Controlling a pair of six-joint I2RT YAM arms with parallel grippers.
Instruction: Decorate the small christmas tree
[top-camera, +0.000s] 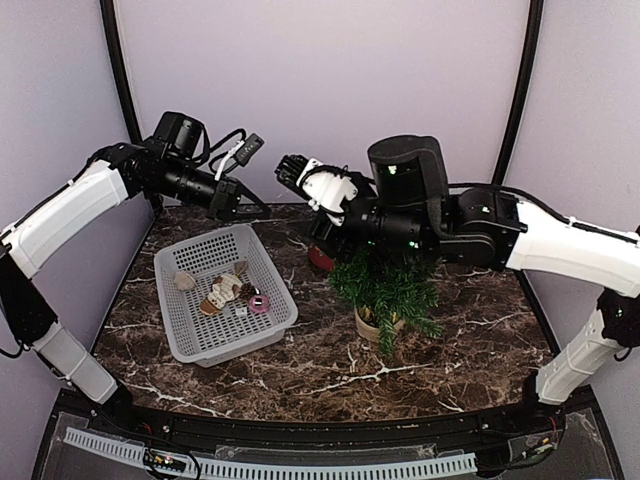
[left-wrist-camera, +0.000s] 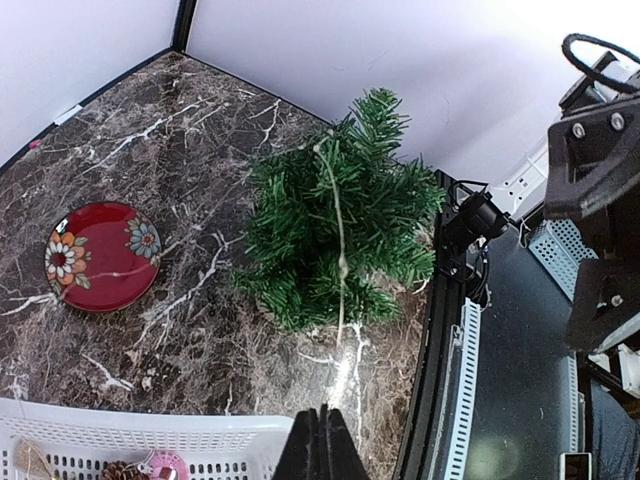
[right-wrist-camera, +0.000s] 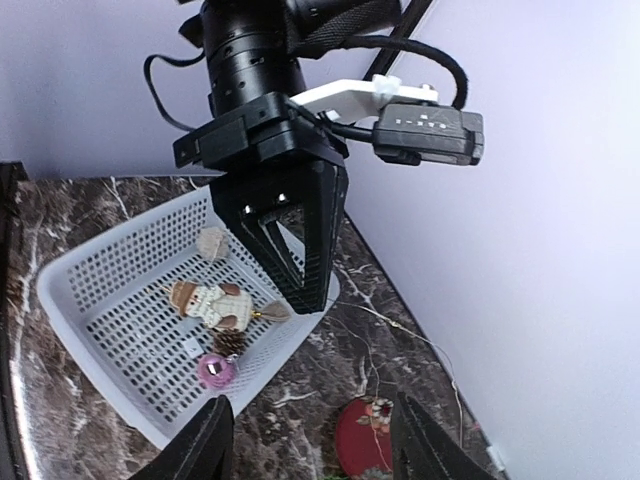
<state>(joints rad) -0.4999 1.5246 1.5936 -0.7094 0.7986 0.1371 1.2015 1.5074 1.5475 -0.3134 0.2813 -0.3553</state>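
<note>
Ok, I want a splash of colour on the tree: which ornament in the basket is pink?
The round pink ornament, lying beside the pine cone; the rest are beige or brown.

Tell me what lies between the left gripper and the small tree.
A thin string runs from the shut left gripper over bare marble table up onto the tree; the left wrist view shows it.
</note>
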